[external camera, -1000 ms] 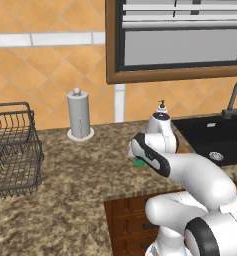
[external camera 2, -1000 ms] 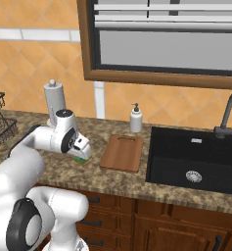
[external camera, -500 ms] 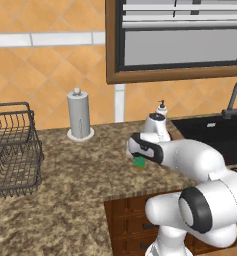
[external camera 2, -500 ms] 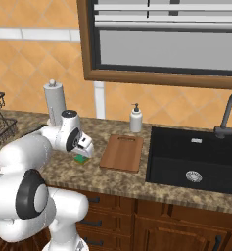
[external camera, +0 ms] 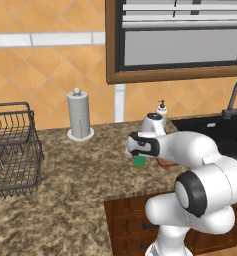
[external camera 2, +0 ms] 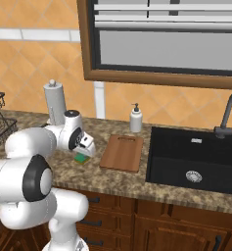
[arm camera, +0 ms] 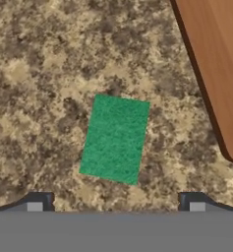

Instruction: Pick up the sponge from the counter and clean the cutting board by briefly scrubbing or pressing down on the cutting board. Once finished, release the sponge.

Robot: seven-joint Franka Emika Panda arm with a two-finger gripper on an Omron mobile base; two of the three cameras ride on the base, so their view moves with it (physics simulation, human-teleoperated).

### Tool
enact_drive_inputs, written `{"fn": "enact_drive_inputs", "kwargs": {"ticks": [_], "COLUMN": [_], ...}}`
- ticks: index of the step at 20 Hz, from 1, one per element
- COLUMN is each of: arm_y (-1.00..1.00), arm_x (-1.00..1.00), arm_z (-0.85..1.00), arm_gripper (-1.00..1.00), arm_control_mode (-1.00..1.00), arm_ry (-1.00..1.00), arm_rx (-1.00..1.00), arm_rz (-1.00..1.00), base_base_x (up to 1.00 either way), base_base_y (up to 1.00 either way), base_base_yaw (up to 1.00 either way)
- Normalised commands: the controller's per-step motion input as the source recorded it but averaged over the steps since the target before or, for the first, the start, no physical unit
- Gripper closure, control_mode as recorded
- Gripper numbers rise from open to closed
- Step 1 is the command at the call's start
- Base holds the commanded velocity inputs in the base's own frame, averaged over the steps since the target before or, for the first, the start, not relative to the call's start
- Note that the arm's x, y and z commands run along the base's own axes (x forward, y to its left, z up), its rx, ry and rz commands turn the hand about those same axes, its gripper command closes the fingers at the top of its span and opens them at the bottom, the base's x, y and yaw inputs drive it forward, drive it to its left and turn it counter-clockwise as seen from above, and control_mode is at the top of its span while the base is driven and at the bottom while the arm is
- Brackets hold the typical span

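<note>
- On the counter (arm camera: 39, 74), just left of the cutting board (external camera 2: 121, 153), the sponge (arm camera: 115, 139) is lying flat, green side up, not touching the board.
- We are hovering the gripper (arm camera: 115, 204) right above it; in the hand view the two fingertips (arm camera: 37, 203) are standing wide apart, jaws open, nothing between them.
- We are judging the step as the approach for the pick: sponge not yet grasped, board not yet scrubbed.
- In the hand view the sponge is sitting slightly rolled against the line between the tips, and a bit ahead of them, so we are wanting a small wrist turn and a nudge forward before dropping.
- We are aiming to close across the shorter sides, since the gap looks wider than the sponge that way.
- We are keeping the descent straight down so the tips land on bare granite either side, not on the green top.
- We are minding the board's dark rim nearby on the right of the hand view; the right tip should be staying clear of it.
- Sponge is probably soft, so we are expecting some squash on closing; a low grip near the counter should be holding better.
</note>
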Motion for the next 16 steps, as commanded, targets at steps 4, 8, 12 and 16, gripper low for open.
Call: {"fn": "enact_drive_inputs", "kwargs": {"ticks": [4, 8, 12, 16], "arm_y": [0.05, 0.02, 0.01, 0.00], "arm_x": [0.12, 0.16, 0.26, 0.21], "arm_z": [-0.36, -0.28, -0.17, -0.12], "arm_gripper": [-1.00, -1.00, -1.00, -1.00], "arm_control_mode": [-1.00, -1.00, -1.00, -1.00], "arm_ry": [0.00, 0.00, 0.00, 0.01], "arm_rx": [-0.05, -0.04, -0.01, 0.00], "arm_rz": [-0.01, -0.03, -0.01, 0.00], "base_base_x": [0.00, 0.00, 0.00, 0.00], "base_base_y": [0.00, 0.00, 0.00, 0.00], "base_base_yaw": [0.00, 0.00, 0.00, 0.00]}}
